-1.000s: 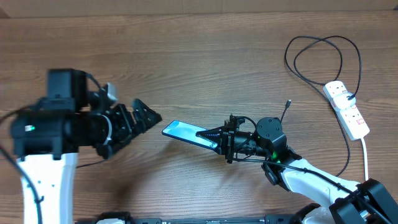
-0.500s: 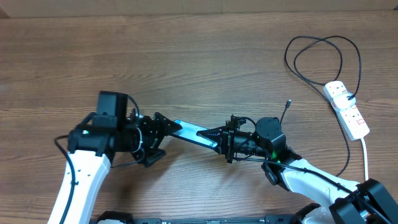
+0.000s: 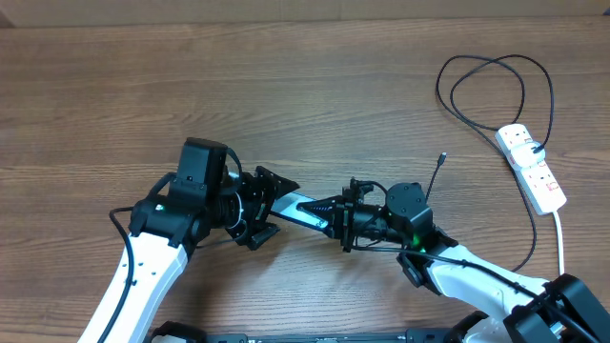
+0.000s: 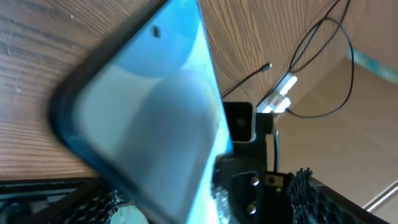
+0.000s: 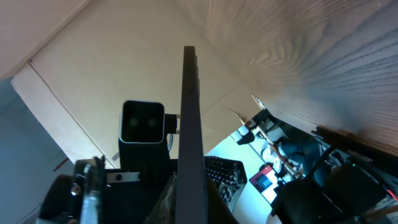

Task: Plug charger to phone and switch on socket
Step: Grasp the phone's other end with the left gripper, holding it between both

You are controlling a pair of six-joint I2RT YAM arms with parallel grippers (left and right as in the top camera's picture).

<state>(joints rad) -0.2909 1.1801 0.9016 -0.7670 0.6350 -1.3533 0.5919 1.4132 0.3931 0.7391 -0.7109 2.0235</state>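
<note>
Risks, above the brown wood-grain tabletop (image 3: 286,76), a skewed squeeze from the gaping left pincer (image 3: 284,207) straddling one end of the slim blue-screened smartphone (image 4: 155,106), clamped at the other in the tightly closed right pincer (image 3: 322,211), enough to twist it loose.

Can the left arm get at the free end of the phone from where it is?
Probably yes: the left gripper is open around the free end of the phone, and the right gripper grips only the other end.
</note>
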